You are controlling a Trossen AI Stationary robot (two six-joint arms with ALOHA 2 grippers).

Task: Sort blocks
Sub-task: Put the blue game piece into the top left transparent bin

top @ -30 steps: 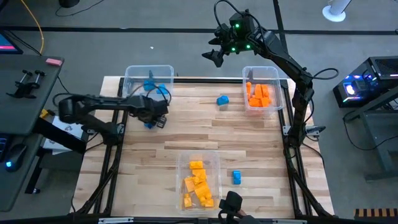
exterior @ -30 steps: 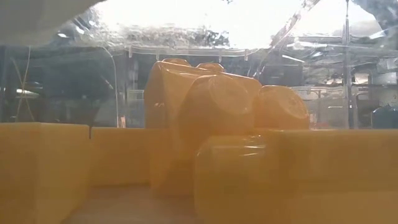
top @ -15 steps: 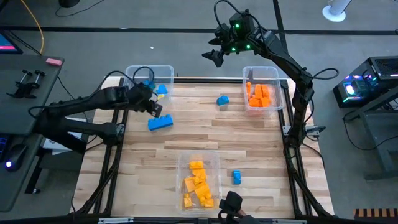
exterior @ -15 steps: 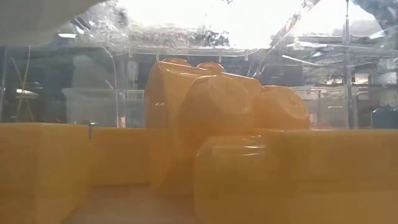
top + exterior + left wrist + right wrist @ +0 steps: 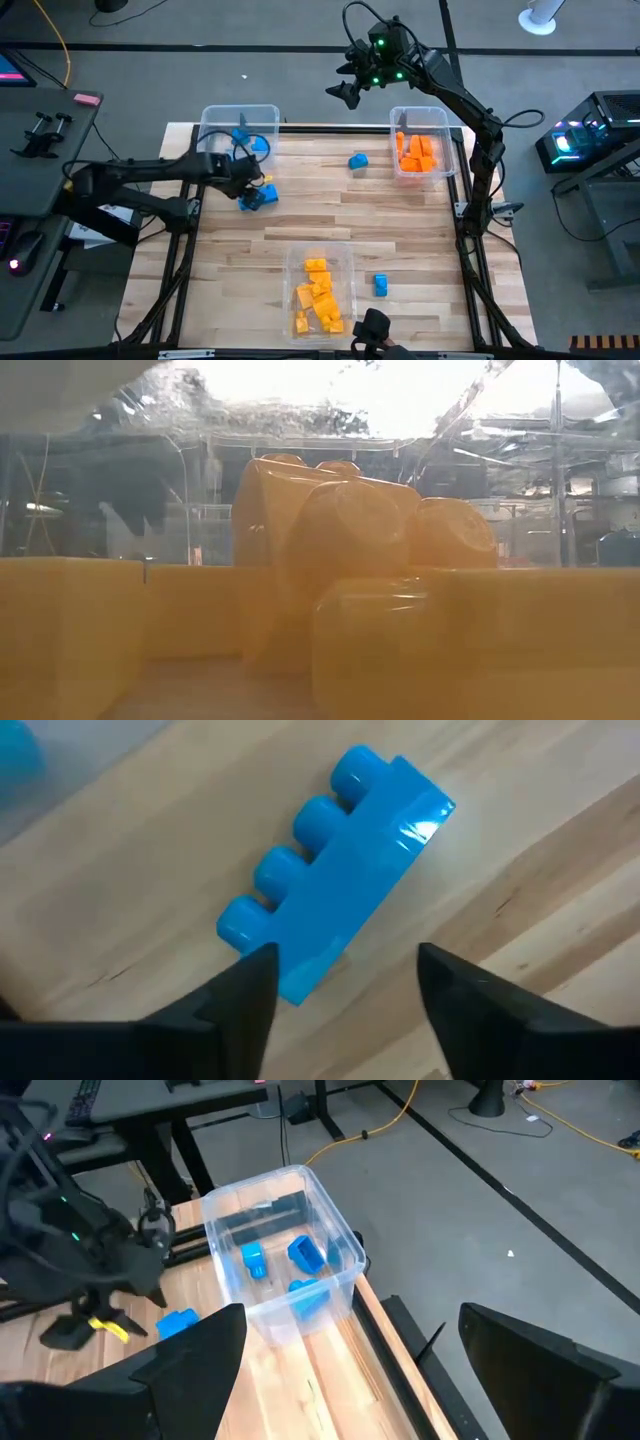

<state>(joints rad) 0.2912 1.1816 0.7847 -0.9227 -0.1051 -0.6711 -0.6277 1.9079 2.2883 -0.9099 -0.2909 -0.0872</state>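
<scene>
My left gripper [image 5: 345,982] stands open over one end of the long blue four-stud plastic brick [image 5: 335,914] lying on the wooden table [image 5: 400,210] near the clear plastic bin [image 5: 215,122]; I judge an end-grip may let it pivot and slip.

From above we saw the left gripper [image 5: 252,187] low over a blue block [image 5: 262,197] on the table [image 5: 400,230], just beside the bin of blue blocks [image 5: 215,120]. The right gripper [image 5: 343,92] hung beyond the far edge.

No text, label, brand or number can be read in any of the views. The blocks [image 5: 320,292] and the clear bins [image 5: 330,1230] carry no readable marking.
</scene>
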